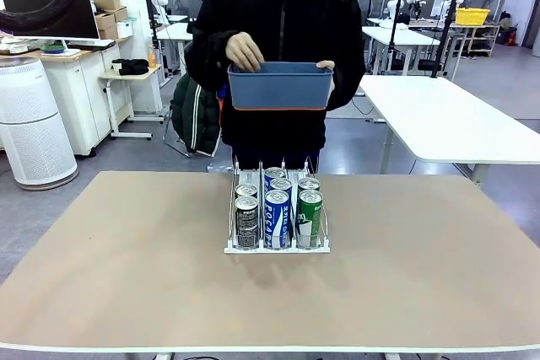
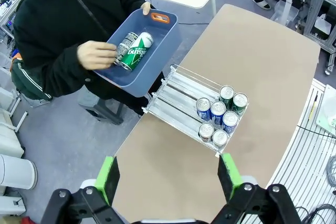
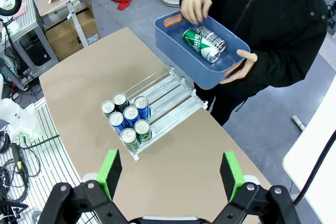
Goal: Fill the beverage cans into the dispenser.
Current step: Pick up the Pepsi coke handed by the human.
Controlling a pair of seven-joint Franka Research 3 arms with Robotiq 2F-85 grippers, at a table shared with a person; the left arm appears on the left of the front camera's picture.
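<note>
The dispenser (image 1: pixel 277 248) stands mid-table with several beverage cans at its near end: black ones (image 1: pixel 246 215) in the left lane, blue-and-white (image 1: pixel 278 212) in the middle, green (image 1: pixel 310 211) on the right. Across the table a person holds a blue tub (image 1: pixel 280 88) with one hand (image 1: pixel 245 50) reaching into it. In the tub lie a green can (image 3: pixel 199 44) and a silver-and-black can (image 3: pixel 212 36). My left gripper (image 2: pixel 169 178) hangs open high above the table, well short of the dispenser (image 2: pixel 181 90). My right gripper (image 3: pixel 170 170) is also open and empty, high up, to the right of the dispenser (image 3: pixel 163 95).
The brown tabletop (image 1: pixel 422 267) stretches bare on both sides of the rack. Behind the person are a white table (image 1: pixel 447 115), a white air purifier (image 1: pixel 34 124) at far left and a dark jacket (image 1: pixel 196 115) on a chair.
</note>
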